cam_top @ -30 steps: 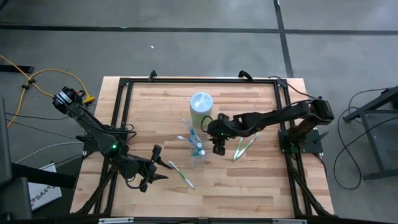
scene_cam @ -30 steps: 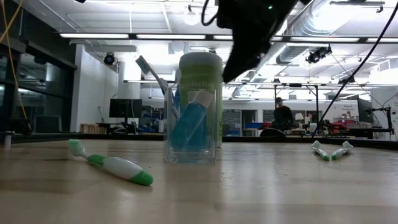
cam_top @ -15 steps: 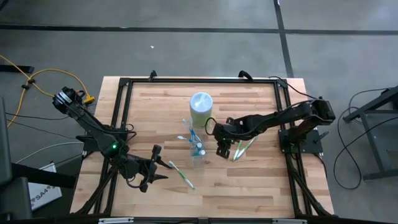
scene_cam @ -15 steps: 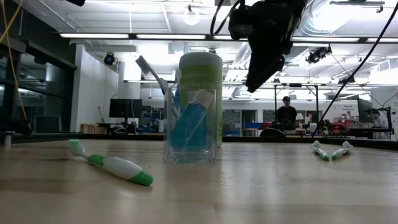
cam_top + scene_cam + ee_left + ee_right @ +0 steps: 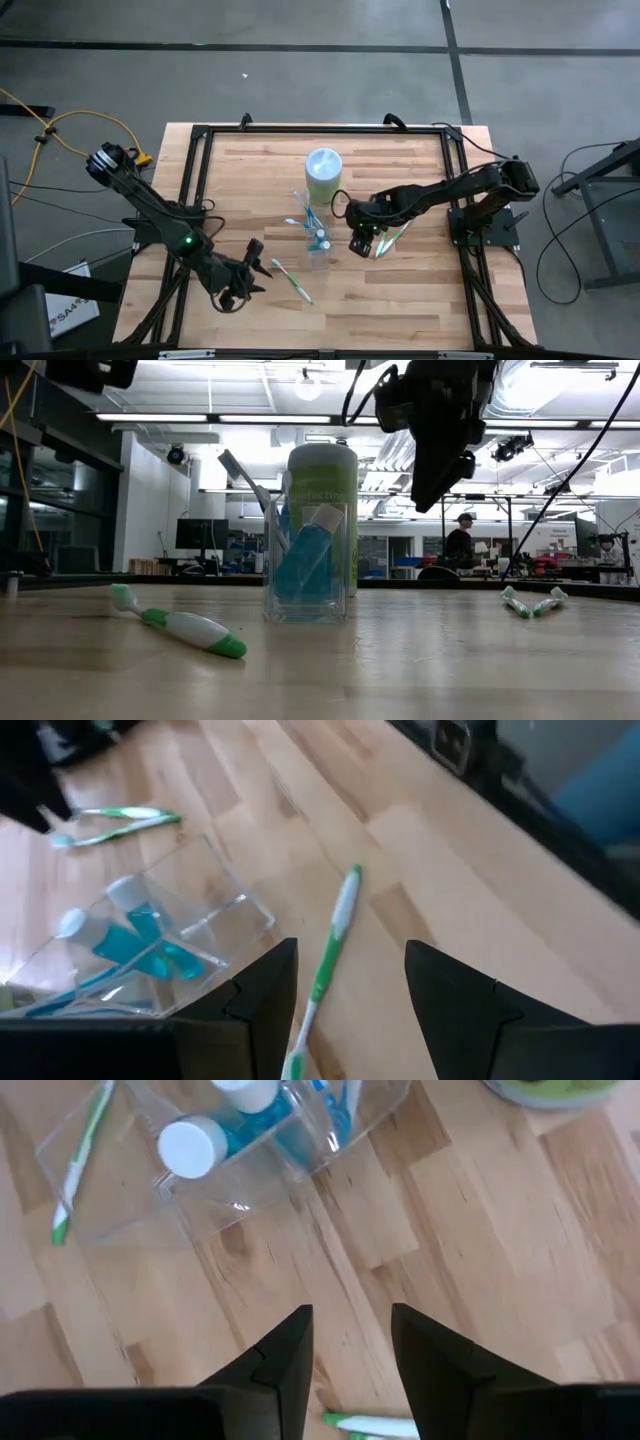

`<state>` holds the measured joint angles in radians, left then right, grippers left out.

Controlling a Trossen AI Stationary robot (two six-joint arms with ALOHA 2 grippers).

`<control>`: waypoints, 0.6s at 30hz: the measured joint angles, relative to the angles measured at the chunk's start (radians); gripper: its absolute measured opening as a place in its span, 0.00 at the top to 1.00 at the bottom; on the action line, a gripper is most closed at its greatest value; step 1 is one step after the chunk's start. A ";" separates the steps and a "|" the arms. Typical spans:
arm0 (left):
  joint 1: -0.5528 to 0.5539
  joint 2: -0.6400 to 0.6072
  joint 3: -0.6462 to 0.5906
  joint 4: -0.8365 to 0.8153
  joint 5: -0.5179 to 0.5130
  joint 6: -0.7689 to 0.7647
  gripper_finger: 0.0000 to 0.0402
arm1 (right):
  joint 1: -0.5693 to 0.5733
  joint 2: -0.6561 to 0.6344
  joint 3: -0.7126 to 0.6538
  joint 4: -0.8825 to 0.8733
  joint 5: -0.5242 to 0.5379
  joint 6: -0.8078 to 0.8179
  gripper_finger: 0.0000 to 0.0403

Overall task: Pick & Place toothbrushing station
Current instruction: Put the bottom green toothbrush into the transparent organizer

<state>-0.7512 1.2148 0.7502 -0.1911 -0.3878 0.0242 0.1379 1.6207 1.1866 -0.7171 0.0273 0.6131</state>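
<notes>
A clear tumbler [image 5: 318,250] stands mid-table with two blue-and-white toothpaste tubes [image 5: 195,1145] and blue-and-white toothbrushes [image 5: 240,472] leaning in it. One green-and-white toothbrush [image 5: 291,281] lies flat on the wood to its near left. Two more green-and-white toothbrushes [image 5: 391,237] lie side by side to its right. My left gripper [image 5: 256,275] hovers open by the single brush, which shows between its fingers [image 5: 262,1005]. My right gripper [image 5: 358,246] hangs open and empty above the table between the tumbler and the pair.
A green canister with a white lid [image 5: 323,169] stands just behind the tumbler. A black frame [image 5: 200,150] runs round the wooden tabletop. Bare wood [image 5: 400,300] lies toward the near edge.
My right gripper has moved toward the table's right edge, away from the tumbler and toward the two toothbrushes, and has rolled about its own axis. My left gripper has tipped a little further down over the single toothbrush. No object has moved.
</notes>
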 joint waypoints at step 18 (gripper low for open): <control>0.128 0.204 0.000 -0.004 0.064 0.081 0.55 | 0.164 0.000 0.000 -0.047 0.165 0.120 0.68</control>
<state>-0.6228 1.4184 0.7502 -0.1948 -0.3236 0.1049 0.3014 1.6207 1.1866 -0.7643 0.1920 0.7329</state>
